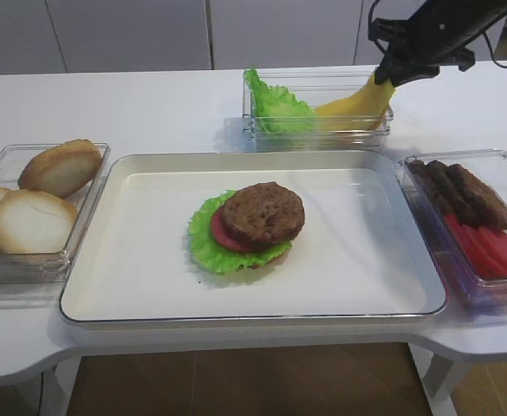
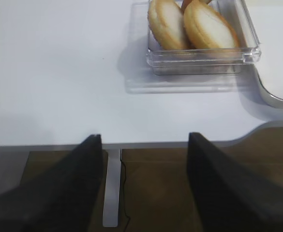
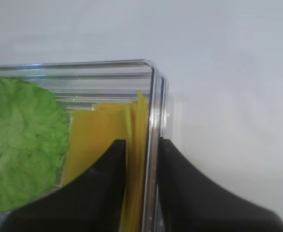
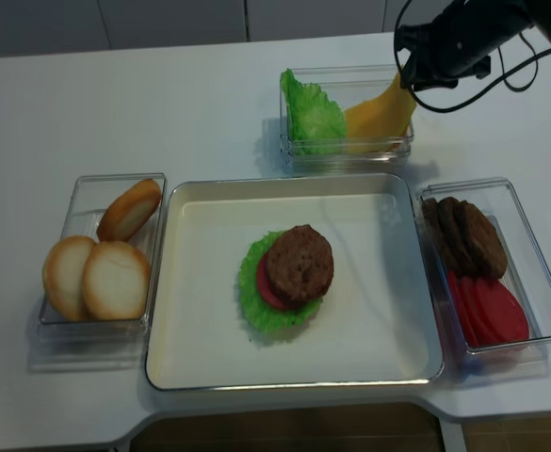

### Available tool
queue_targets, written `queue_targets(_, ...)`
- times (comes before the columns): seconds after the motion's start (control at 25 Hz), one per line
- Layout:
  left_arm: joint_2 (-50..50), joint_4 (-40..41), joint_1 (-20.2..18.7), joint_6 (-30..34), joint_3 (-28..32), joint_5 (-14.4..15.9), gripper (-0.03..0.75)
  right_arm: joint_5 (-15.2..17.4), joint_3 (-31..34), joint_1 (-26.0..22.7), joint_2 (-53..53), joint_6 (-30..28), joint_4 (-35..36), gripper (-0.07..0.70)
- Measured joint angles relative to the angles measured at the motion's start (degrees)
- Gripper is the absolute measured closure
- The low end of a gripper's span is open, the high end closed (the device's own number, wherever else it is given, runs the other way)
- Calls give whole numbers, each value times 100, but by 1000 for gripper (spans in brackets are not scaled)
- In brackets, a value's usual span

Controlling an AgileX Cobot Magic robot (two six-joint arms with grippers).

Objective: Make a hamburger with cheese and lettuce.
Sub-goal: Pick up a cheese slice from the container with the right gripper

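Four layers already sit on your tray [image 1: 132, 286]: the hamburger [image 1: 249, 227] shows bun base, lettuce [image 1: 205, 244], tomato and patty, with no cheese and no top bun yet. Your right gripper [image 3: 142, 150] is at the far clear box [image 1: 357, 132], its jaws narrowed around the upright edges of the yellow slices and also straddling the box wall; whether it has the cheese [image 3: 134, 135] pinched alone, I cannot tell. Your left gripper [image 2: 143, 145] hangs wide open and empty near the table edge by the bun halves [image 2: 189, 24]. Judging from this, cheese placement and capping with a bun remain.
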Motion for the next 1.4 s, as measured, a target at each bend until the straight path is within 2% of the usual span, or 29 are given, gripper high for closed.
queue_targets(0.28,0,0,0,0,0,0,300,36,-26,0,29,-14,67,444)
queue_targets(0.52,0,0,0,0,0,0,300,80,-53,0,38,-16,67,527)
queue_targets(0.84,0,0,0,0,0,0,300,105,-53,0,38,-26,67,594)
queue_targets(1.4,0,0,0,0,0,0,300,198,-66,0,0,-47,137,596)
